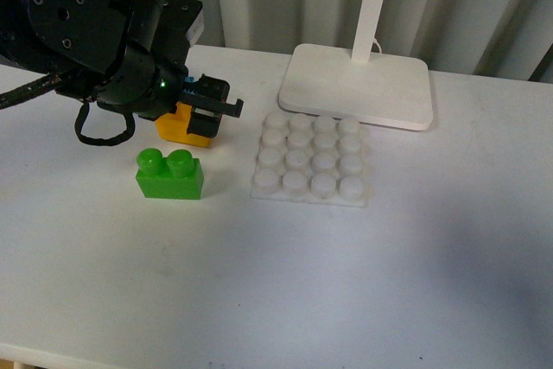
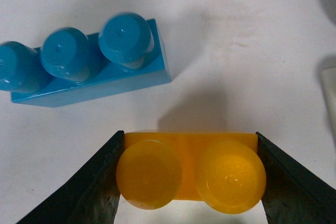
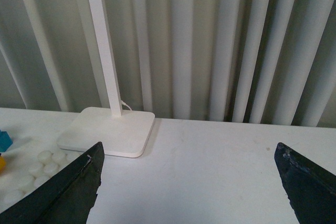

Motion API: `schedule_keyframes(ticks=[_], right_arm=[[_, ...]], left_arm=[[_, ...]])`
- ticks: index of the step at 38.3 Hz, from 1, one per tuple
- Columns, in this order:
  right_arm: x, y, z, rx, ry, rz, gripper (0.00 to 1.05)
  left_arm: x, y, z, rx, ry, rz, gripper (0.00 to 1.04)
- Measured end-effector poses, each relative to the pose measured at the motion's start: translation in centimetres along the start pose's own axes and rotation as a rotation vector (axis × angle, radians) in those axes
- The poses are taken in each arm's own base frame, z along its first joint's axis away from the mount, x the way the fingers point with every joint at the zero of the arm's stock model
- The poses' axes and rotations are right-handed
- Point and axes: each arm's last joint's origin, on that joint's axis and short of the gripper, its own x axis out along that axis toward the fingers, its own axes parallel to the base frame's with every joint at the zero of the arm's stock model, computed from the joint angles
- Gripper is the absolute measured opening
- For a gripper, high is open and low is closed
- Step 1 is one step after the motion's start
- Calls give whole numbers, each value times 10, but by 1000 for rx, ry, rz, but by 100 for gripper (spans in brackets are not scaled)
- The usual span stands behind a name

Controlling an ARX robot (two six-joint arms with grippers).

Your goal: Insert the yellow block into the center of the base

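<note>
Left wrist: block seemingly between jaws

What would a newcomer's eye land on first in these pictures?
The black left gripper stands out first, its jaws closed on the ends of the yellow block, left of centre in the front view. Just in front sits a bright green brick, and to the right the white studded base lies bare before a lamp foot.

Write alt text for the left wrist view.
The left gripper has its dark fingers against both ends of the yellow block, seen from above with two studs showing. A blue brick with three studs lies apart from it on the white table.
</note>
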Motion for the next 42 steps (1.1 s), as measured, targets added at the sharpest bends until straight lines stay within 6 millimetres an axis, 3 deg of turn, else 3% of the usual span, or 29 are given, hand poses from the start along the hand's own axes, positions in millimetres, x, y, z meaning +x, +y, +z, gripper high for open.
schedule_keyframes(ticks=[8, 19, 32, 42], right_arm=[[0, 0, 0, 0, 0, 0, 95], [0, 0, 0, 0, 0, 0, 95], [0, 0, 0, 0, 0, 0, 95], [0, 0, 0, 0, 0, 0, 95]], left_arm=[[-37, -30, 23, -30, -63, 13, 64], [-65, -82, 22, -65, -37, 19, 64], [-76, -120, 24, -100, -46, -8, 64], [-65, -149, 16, -116, -14, -25, 64]])
